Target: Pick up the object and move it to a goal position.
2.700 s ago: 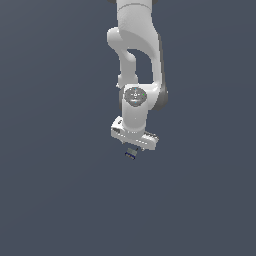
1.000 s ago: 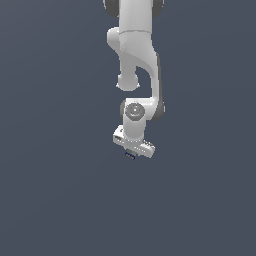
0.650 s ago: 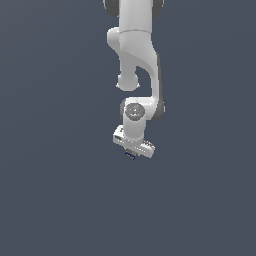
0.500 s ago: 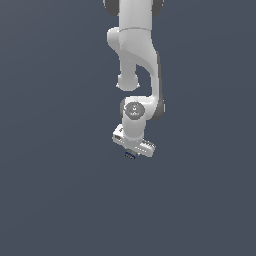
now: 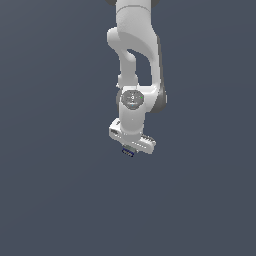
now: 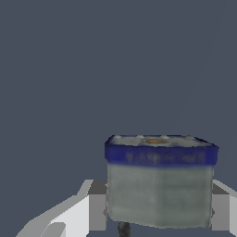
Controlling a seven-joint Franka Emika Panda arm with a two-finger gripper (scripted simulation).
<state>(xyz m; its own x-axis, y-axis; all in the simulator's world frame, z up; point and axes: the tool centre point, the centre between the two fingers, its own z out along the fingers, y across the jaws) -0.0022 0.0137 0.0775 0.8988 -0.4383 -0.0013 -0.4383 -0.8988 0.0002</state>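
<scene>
The object is a small boxy grey-green block with a dark blue rim and a small orange mark on top. In the wrist view it sits between my two fingers, one on each side of it. In the exterior view only a dark blue sliver of the object shows under the white hand. My gripper hangs at the end of the white arm, in the middle of the view, and is shut on the object.
The white arm comes down from the top of the exterior view. Around it is only a plain dark grey-blue ground; no other object or marker shows.
The arm's wrist has turned and the hand with the object has shifted slightly toward the exterior view's left and a little higher. The grip on the object holds.
</scene>
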